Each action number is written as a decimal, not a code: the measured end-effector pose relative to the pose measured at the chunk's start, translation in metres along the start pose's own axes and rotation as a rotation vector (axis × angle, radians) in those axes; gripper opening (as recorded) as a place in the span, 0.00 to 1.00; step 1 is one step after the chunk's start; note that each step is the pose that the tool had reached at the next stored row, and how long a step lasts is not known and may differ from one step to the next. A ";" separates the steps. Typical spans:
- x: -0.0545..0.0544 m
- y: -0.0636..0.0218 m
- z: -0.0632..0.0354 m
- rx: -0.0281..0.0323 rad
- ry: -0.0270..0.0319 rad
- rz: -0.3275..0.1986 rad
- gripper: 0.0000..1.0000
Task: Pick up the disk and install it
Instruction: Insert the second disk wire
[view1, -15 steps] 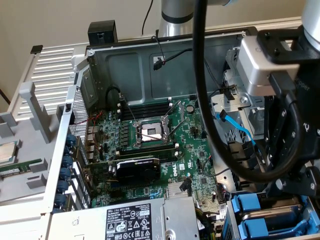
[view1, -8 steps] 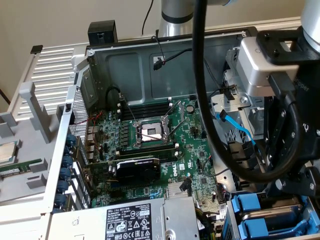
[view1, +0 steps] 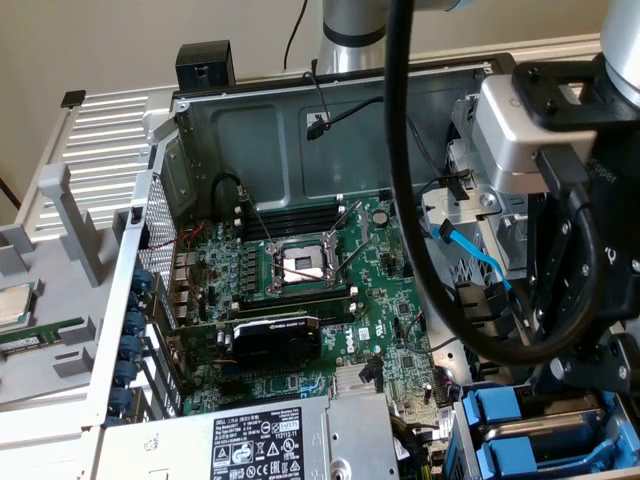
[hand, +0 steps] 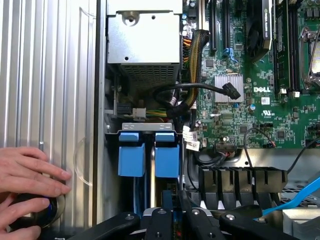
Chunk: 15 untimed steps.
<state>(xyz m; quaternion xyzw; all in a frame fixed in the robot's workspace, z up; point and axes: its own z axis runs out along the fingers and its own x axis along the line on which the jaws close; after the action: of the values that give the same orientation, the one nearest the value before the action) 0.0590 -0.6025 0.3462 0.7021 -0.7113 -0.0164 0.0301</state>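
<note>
End effector (hand: 172, 222), a black multi-link unit, hangs directly over the folded sheet-metal drive cage (hand: 147, 127). Whether it is closed on anything cannot be told from either view.

**Position of the disk.** The silver-grey metal disk in its bright blue plastic carrier frame (hand: 167, 160) stands on edge in the drive cage, in line with the end effector. A second blue carrier (hand: 132, 152) sits just beside it in the same cage, with a thin metal wall between them. Seating depth of the disk is not visible, so installation is judged unconfirmed.

**Hazards, as judged from this position.**

1. Misalignment. If the carrier is tilted against the cage rails, a downward push is likely to jam it or bend the thin wall.
2. Wrong slot contact. The neighbouring carrier is close enough that a small sideways error could strike it.
3. Cable snagging. A black sleeved cable with a loose connector (hand: 200, 90) loops just beyond the drive cage, and a light blue flat data cable (view1: 470, 255) hangs beside it. Either could catch on the arm or be pinched.
4. Person in reach. A person's hand (hand: 30, 175) rests on the ribbed grey side panel (hand: 55, 75) beside the drive cage. Any sideways motion toward it risks contact.
</note>
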 end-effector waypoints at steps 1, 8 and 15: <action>0.000 0.0000 0.0000 0.0000 0.0001 0.000 0.16; 0.000 -0.0001 0.0021 -0.0001 -0.0029 0.000 0.16; 0.000 -0.0002 0.0034 -0.0001 -0.0044 0.000 0.16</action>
<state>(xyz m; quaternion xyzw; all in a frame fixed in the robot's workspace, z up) 0.0590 -0.6022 0.3428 0.7021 -0.7112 -0.0180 0.0286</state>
